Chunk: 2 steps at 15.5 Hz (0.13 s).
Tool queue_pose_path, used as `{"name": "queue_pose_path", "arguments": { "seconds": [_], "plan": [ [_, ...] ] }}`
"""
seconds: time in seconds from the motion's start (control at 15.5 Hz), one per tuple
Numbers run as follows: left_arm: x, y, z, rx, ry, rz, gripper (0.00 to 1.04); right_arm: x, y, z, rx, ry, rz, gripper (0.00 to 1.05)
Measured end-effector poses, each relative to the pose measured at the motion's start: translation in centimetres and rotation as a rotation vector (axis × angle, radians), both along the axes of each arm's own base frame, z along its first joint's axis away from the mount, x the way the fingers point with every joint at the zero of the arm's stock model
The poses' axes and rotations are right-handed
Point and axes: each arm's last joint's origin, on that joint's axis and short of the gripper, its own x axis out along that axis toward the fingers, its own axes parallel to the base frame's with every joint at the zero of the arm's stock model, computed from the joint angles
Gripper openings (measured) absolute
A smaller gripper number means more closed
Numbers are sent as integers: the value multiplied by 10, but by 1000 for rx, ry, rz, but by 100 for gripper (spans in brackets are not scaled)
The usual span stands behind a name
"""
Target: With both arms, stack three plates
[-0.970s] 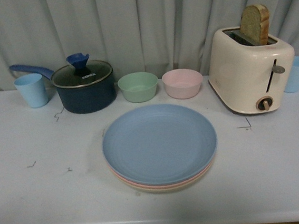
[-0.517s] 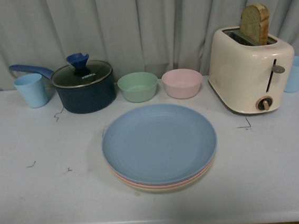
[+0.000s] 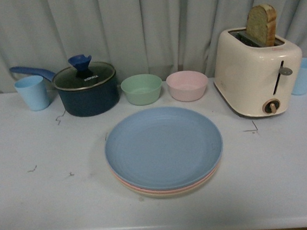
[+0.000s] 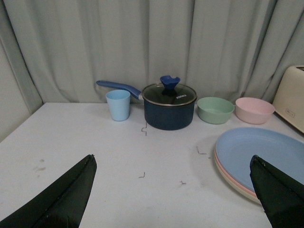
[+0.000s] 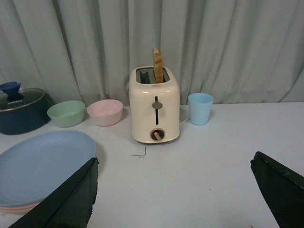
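Three plates sit in one stack at the middle of the white table (image 3: pixel 37 207). The blue plate (image 3: pixel 163 146) is on top, with the pink plate's rim (image 3: pixel 150 190) and the beige plate's rim (image 3: pixel 169 194) showing under it. The stack's blue plate also shows in the left wrist view (image 4: pixel 266 154) and the right wrist view (image 5: pixel 40 164). Neither arm appears in the front view. My left gripper (image 4: pixel 173 190) is open over bare table beside the stack. My right gripper (image 5: pixel 173 190) is open over bare table in front of the toaster. Nothing is between either pair of fingers.
Along the back stand a light blue cup (image 3: pixel 32 92), a dark blue lidded pot (image 3: pixel 85 88), a green bowl (image 3: pixel 142 89), a pink bowl (image 3: pixel 187 85), a cream toaster (image 3: pixel 257 71) holding a bread slice (image 3: pixel 262 24), and a second blue cup (image 3: pixel 305 75). A grey curtain (image 3: pixel 134 24) hangs behind.
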Motion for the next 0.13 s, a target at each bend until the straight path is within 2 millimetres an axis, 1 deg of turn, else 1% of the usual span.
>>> {"name": "queue_pose_path", "arguments": {
  "seconds": [0.13],
  "plan": [
    [0, 0, 0, 0, 0, 0, 98, 0, 0, 0, 0, 0, 0, 98]
  ]
}}
